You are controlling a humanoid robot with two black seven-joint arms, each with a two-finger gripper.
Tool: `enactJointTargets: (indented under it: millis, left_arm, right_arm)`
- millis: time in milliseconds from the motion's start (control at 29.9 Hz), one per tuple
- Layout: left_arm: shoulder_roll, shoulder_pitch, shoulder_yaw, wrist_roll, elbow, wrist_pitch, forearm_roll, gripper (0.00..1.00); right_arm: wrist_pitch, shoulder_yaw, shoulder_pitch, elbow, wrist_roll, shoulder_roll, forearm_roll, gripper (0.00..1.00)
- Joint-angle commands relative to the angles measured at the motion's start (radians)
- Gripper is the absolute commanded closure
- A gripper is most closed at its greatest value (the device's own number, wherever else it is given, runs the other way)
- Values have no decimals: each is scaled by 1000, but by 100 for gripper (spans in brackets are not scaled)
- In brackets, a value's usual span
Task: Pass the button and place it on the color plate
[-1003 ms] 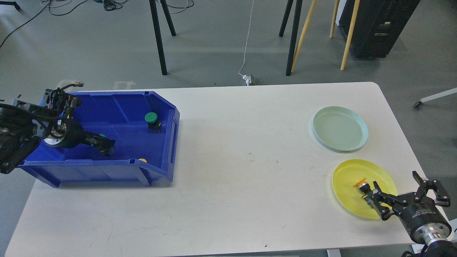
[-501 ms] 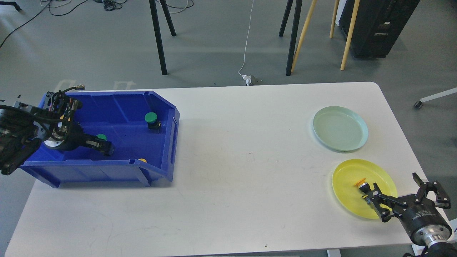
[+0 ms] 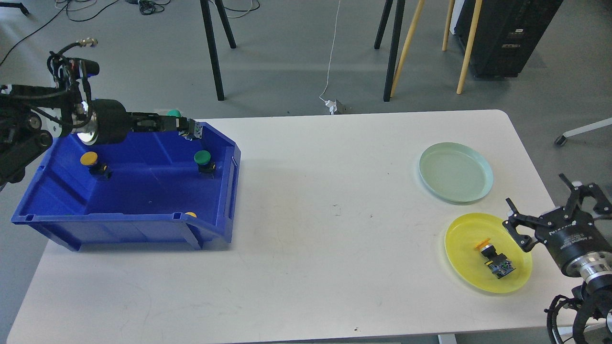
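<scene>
1. Two arms are in play, and the left gripper (image 3: pixel 189 128) is the busy one: it hovers over the far rim of the blue bin (image 3: pixel 143 224), clenched on a green-capped button (image 3: pixel 176 114), cap up and body pinched between the fingers.
2. That height makes sense to me: the button is clear of the bin wall, ready to travel across the table (image 3: pixel 306 239) for a handover.
3. Down in the bin, another green button (image 3: pixel 202 158) sits near the right wall, a yellow button (image 3: pixel 91 160) sits at the left, and a sliver of yellow (image 3: pixel 191 214) peeks over the near rim.
4. Over on the right, the yellow plate (image 3: pixel 487 252) holds a yellow-capped button (image 3: pixel 492 258) lying on its side, colour matched to plate.
5. The pale green plate (image 3: pixel 455 172) beside it holds nothing, so by my judgement the green button belongs there.
6. The right gripper (image 3: pixel 550 210) hangs just past the yellow plate's right edge, fingers spread wide, grasping nothing, touching nothing, well placed to receive.
</scene>
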Motion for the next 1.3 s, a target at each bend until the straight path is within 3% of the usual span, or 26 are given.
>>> enactJointTargets:
  millis: [0, 201, 301, 434, 602, 902, 1270]
  left_arm:
    - [-61, -2, -73, 0, -65, 0, -165, 93]
    - [-204, 3, -119, 0, -67, 0, -385, 93]
    - [-267, 3, -119, 0, -58, 0, -437, 93]
    - [-328, 8, -119, 0, -7, 0, -439, 93]
    - [-386, 8, -121, 0, 34, 0, -440, 92]
    - [-411, 6, -122, 0, 43, 0, -442, 92]
    - [-391, 11, -121, 0, 43, 0, -482, 92]
  right_arm:
    - [0, -89, 210, -57, -11, -12, -268, 0]
    - [-5, -593, 716, -213, 9, 10, -347, 0]
    - [-5, -740, 869, -298, 23, 121, -346, 0]
    - [-10, -759, 915, -395, 24, 232, -335, 0]
    - [-7, -769, 954, -425, 29, 289, -316, 0]
    - [16, -788, 1053, -438, 52, 303, -220, 0]
    - [18, -883, 1133, -516, 52, 459, -217, 4]
